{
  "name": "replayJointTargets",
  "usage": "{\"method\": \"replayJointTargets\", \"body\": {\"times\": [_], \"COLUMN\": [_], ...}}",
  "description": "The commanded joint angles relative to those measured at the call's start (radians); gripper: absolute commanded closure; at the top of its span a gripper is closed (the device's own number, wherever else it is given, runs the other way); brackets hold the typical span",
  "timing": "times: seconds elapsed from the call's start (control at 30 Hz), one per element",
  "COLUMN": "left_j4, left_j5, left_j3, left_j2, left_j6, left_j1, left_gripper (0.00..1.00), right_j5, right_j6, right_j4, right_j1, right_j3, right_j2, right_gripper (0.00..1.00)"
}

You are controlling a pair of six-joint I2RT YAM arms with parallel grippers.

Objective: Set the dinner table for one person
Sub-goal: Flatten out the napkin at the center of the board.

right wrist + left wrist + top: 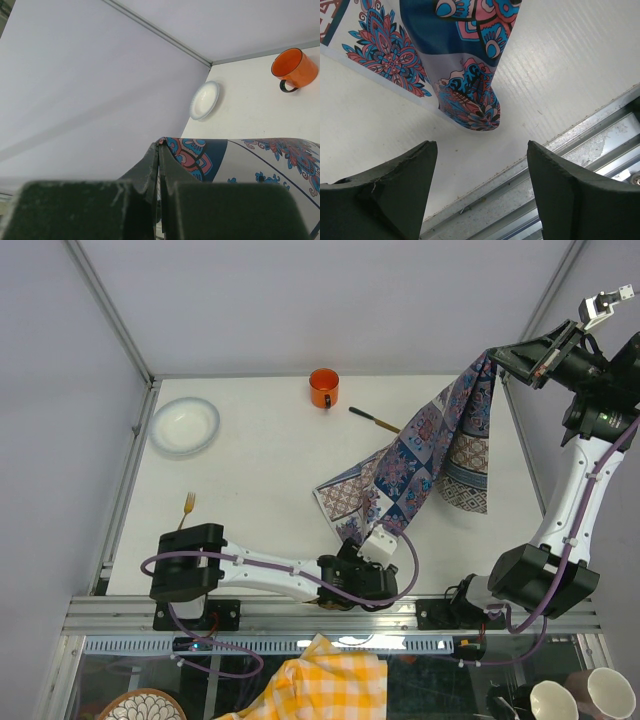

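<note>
The blue-and-purple patterned cloth (pixel 430 445) hangs from my right gripper (pixel 492 355), which is shut on its top corner (pixel 172 145) high above the white dinner table (pixel 260 470). The cloth's lower end drapes onto the table near the front edge. My left gripper (pixel 350 530) is open and empty just above the table, a short way from the cloth's hanging fold (pixel 470 100). A white bowl (pixel 184 425) sits far left, an orange mug (pixel 323 388) at the back, a dark knife (pixel 375 420) next to it, and a gold fork (pixel 187 508) at the left.
The aluminium front rail (pixel 530 185) runs right under my left fingers. A yellow checked cloth (pixel 320 685), a patterned plate (pixel 140 708) and cups (pixel 575 698) lie below the table's front edge. The bowl (pixel 204 100) and mug (pixel 294 69) also show in the right wrist view.
</note>
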Motion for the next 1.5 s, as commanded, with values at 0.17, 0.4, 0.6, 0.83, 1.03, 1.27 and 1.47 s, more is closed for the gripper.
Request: {"method": "replayJointTargets", "body": {"times": [0.17, 0.4, 0.6, 0.83, 1.03, 1.27, 1.47], "left_j4": [0.081, 0.084, 0.075, 0.071, 0.056, 0.056, 0.056], "left_j5": [0.006, 0.008, -0.016, -0.071, -0.09, -0.1, -0.114], "left_j3": [0.068, 0.079, 0.078, 0.068, 0.08, 0.081, 0.079], "left_j2": [0.031, 0.063, 0.075, 0.073, 0.108, 0.132, 0.133], "left_j6": [0.014, 0.012, 0.018, 0.015, 0.01, 0.004, 0.005], "left_j1": [-0.013, -0.015, -0.014, -0.013, -0.013, -0.013, -0.013], "left_gripper": [0.27, 0.29, 0.3, 0.35, 0.43, 0.45, 0.64], "right_j5": [0.004, 0.003, 0.003, 0.005, 0.005, 0.007, 0.007], "right_j6": [0.004, 0.006, 0.005, 0.007, 0.011, 0.01, 0.009], "right_j4": [0.022, 0.022, 0.022, 0.022, 0.021, 0.024, 0.022], "right_j1": [0.005, 0.005, 0.005, 0.005, 0.006, 0.007, 0.01], "right_j3": [0.057, 0.057, 0.057, 0.056, 0.06, 0.061, 0.059], "right_j2": [-0.009, -0.006, -0.006, -0.006, -0.005, -0.003, -0.002], "right_gripper": [1.0, 1.0, 1.0, 1.0, 1.0, 1.0, 1.0]}}
